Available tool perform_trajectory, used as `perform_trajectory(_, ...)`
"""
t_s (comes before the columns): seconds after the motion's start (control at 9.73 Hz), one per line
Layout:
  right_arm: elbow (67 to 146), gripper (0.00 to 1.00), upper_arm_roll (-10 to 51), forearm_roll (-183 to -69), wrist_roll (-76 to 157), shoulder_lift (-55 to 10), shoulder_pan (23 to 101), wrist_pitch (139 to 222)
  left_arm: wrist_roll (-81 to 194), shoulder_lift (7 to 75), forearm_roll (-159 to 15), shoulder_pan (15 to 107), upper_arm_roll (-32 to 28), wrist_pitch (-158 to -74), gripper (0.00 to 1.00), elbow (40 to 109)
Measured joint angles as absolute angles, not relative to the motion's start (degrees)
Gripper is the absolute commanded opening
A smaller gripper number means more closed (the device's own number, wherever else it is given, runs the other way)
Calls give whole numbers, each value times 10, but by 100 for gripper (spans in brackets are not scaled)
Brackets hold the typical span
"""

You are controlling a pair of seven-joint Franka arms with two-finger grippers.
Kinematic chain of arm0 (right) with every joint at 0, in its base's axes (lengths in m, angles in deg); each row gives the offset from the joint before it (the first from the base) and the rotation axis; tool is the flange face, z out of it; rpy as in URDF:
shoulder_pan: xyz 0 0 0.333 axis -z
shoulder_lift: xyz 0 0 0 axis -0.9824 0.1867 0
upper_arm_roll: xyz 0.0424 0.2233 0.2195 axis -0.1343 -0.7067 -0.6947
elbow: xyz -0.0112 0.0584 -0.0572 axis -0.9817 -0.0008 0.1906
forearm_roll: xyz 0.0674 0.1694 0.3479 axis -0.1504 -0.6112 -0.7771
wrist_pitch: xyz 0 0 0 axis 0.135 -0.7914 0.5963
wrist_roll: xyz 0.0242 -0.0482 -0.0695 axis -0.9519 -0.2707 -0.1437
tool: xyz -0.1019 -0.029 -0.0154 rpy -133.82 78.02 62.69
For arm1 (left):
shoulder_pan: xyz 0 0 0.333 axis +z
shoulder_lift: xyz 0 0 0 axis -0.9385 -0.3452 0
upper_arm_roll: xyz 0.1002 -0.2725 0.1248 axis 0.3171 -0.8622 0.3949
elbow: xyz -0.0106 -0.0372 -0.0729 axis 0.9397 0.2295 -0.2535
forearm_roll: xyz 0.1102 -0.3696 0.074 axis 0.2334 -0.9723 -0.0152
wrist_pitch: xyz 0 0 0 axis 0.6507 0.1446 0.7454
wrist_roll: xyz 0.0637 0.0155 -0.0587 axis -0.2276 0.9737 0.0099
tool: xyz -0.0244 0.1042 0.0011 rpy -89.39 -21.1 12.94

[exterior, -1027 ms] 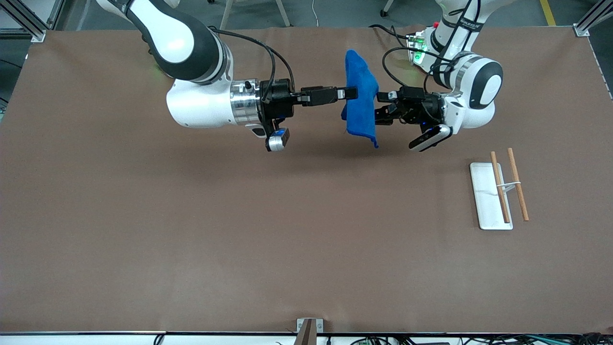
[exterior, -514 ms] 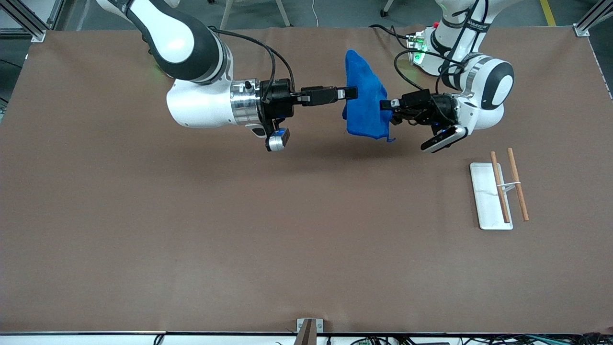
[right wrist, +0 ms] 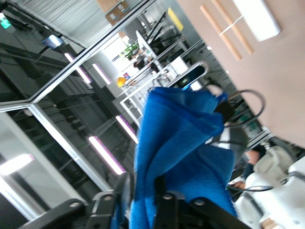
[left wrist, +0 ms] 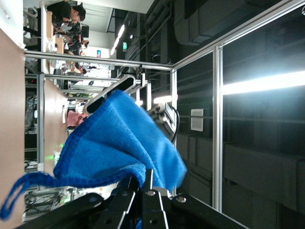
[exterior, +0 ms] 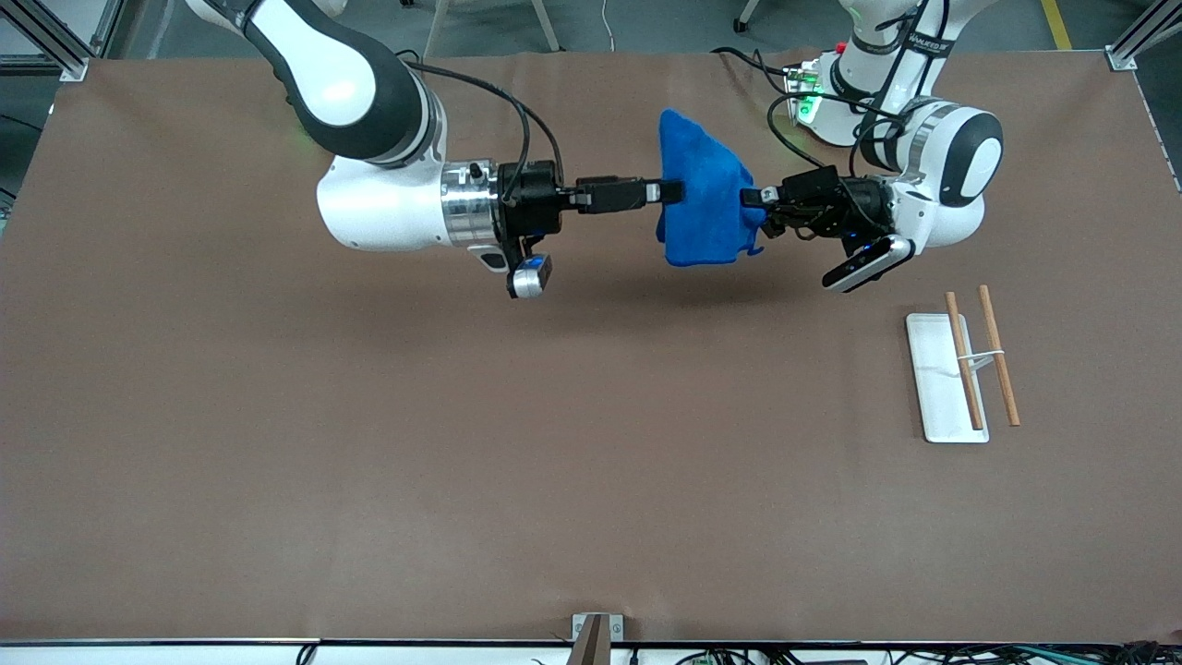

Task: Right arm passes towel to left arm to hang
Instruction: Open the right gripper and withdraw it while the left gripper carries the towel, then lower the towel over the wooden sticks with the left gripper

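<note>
Hanging in the air between two robot grippers, a bright blue towel [exterior: 702,208] is held up over the brown table [exterior: 462,462], toward the end of the table where the arm bases stand. The right arm [exterior: 369,139] reaches in level from its own end, and the right gripper [exterior: 672,191] has its fingers opening on one edge of the towel. The left arm [exterior: 933,175] reaches in from its end, and the left gripper [exterior: 753,197] is pinched shut on the facing edge, so the left gripper grips the cloth as the right one lets go. The towel bunches into folds between them, with its highest point above the right gripper and its lower hem drooping free, clear of the table.

In the left wrist view the towel [left wrist: 119,148] spreads out from the closed fingertips, and a thin corner loop [left wrist: 14,200] dangles from it. In the right wrist view the towel [right wrist: 186,157] rises in thick folds from between that gripper's fingers.

A white tray [exterior: 937,388] lies on the table toward the left arm's end, nearer the front camera than the towel. Two wooden sticks [exterior: 997,356] rest there, one across the tray and one just beside it.
</note>
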State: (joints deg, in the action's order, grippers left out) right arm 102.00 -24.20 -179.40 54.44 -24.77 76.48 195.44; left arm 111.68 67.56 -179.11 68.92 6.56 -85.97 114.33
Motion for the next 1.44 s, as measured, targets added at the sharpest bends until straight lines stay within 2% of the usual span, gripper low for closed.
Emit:
perform_trajectory(0.31, 1043, 100, -218, -1585, 553, -266, 812, 1942, 1094, 679, -1656, 689, 101, -866, 0, 1117)
perform_trajectory(0.72, 1051, 100, -69, -1302, 560, -301, 828, 1849, 1010, 680, -1377, 691, 196, -869, 0, 1023)
perform_trajectory(1.03, 1053, 100, 51, -1121, 559, -323, 833, 1830, 974, 666, -1217, 690, 248, -877, 0, 941)
perform_trajectory(1.23, 1053, 100, 104, -1005, 556, -340, 833, 1818, 952, 638, -1081, 690, 261, -878, 0, 862)
perform_trajectory(1.44, 1052, 100, 137, -909, 556, -362, 829, 1786, 942, 618, -988, 690, 275, -898, 0, 831)
